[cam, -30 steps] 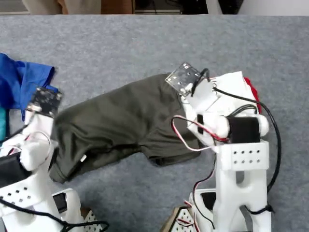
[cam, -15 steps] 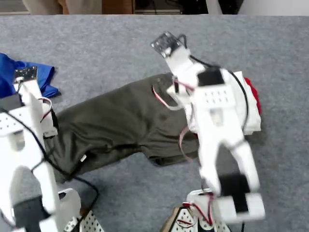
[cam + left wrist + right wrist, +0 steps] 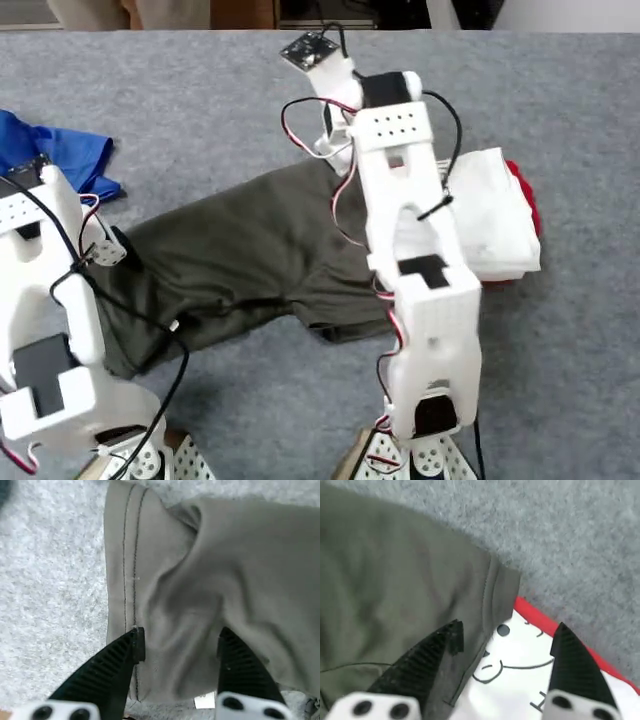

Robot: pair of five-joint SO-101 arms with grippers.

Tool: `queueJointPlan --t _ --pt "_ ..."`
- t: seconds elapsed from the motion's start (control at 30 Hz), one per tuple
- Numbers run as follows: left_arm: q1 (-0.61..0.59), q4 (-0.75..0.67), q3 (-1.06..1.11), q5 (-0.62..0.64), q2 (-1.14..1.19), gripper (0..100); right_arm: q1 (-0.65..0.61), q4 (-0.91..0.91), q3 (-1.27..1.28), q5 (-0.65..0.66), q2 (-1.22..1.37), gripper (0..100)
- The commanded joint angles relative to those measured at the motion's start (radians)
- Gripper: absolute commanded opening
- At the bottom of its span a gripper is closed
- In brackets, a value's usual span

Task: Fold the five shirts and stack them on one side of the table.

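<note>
Olive shirt [image 3: 240, 260]: crumpled, middle of grey tabletop [image 3: 200, 90]. Folded white-and-red shirt [image 3: 495, 215]: right, touching the olive one's edge. Blue shirt [image 3: 60, 155]: far left. Left pincer [image 3: 177, 640]: released, over the olive hem at left, seemingly above the cloth. Right pincer [image 3: 507, 630]: released, over its far right corner.

Shirts: 4 counted. 1 olive shirt [image 3: 240, 260] lying unfolded, 1 blue shirt [image 3: 65, 150] bunched at the table edge, 1 white shirt [image 3: 495, 215] folded, 1 red shirt [image 3: 527, 200] under the white one with just its edge showing. Folded stacks: 1, two shirts deep. Arms: 2, left arm [image 3: 45, 300] and right arm [image 3: 410, 240]. Table [image 3: 200, 90]: 1, grey.
</note>
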Motion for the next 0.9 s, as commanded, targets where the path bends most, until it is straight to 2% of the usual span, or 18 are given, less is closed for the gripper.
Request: queueJointPlan --t 0.0,0.3,0.5,0.63,0.87 --pt "-0.011 0.003 -0.023 -0.018 0.039 24 -0.012 0.06 -0.148 -0.012 0.062 28.5" --pt "-0.032 -0.008 -0.028 -0.026 0.179 24 -0.01 0.124 -0.331 -0.044 0.168 28.5" --pt "-0.064 -0.081 -0.02 -0.023 0.228 24 -0.007 0.143 -0.38 -0.044 0.17 28.5" --pt "-0.058 -0.12 -0.017 -0.028 0.26 16 0.004 0.14 -0.38 -0.044 0.168 28.5" --pt "0.054 -0.118 -0.026 -0.028 0.326 6 0.042 0.135 -0.389 -0.044 0.166 28.5"
